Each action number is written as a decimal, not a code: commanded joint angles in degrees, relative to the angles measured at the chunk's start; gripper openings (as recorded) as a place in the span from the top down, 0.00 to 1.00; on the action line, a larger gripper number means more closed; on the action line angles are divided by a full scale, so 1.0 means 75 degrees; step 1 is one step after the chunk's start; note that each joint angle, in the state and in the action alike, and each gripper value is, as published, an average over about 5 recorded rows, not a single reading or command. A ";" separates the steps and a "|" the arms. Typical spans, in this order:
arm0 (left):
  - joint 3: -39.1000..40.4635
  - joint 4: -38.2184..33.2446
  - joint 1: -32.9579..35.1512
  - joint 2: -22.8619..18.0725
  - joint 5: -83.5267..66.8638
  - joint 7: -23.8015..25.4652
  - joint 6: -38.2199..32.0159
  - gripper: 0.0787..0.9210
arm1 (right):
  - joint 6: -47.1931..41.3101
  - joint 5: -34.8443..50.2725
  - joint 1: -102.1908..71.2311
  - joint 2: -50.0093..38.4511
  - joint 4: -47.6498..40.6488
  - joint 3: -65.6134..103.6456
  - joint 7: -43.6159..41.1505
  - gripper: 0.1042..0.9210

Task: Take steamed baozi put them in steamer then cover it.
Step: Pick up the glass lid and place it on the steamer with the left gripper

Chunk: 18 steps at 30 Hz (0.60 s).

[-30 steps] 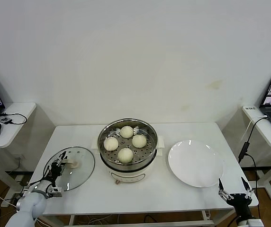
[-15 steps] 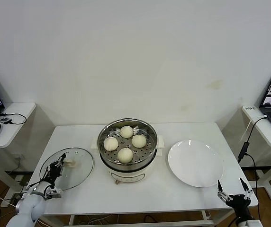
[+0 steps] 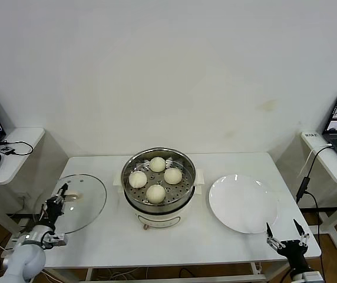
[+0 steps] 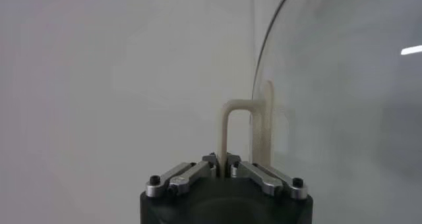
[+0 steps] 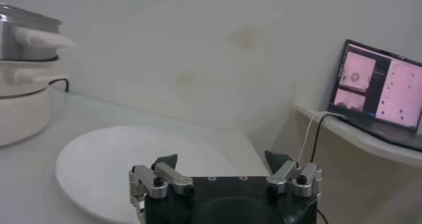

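Cover (image 3: 76,203) in left pincer (image 3: 56,199) — unlabelled

no legible text, seemingly

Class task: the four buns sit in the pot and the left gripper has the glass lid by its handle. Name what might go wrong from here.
1. The left gripper pinches only the thin bar handle, so the cover might swing or slip.
2. Brought across tilted, its rim could strike the steamer wall.
3. Set down off-centre, it could press a baozi.
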 commanded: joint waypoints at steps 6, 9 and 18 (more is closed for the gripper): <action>-0.0666 -0.4384 0.1281 0.0504 -0.1196 0.1730 0.1978 0.92 | 0.0020 -0.0158 0.0110 -0.0031 -0.0106 -0.0326 -0.0012 0.12; -0.0301 -0.4759 0.1110 0.0637 -0.1485 0.1864 0.2243 0.92 | 0.0044 -0.0302 0.0132 0.0031 -0.0114 -0.0369 0.0013 0.12; 0.1490 -0.4751 -0.0041 0.0814 -0.1493 0.2185 0.3004 0.92 | 0.0114 -0.0880 0.0251 0.0660 -0.0043 -0.0319 0.0255 0.12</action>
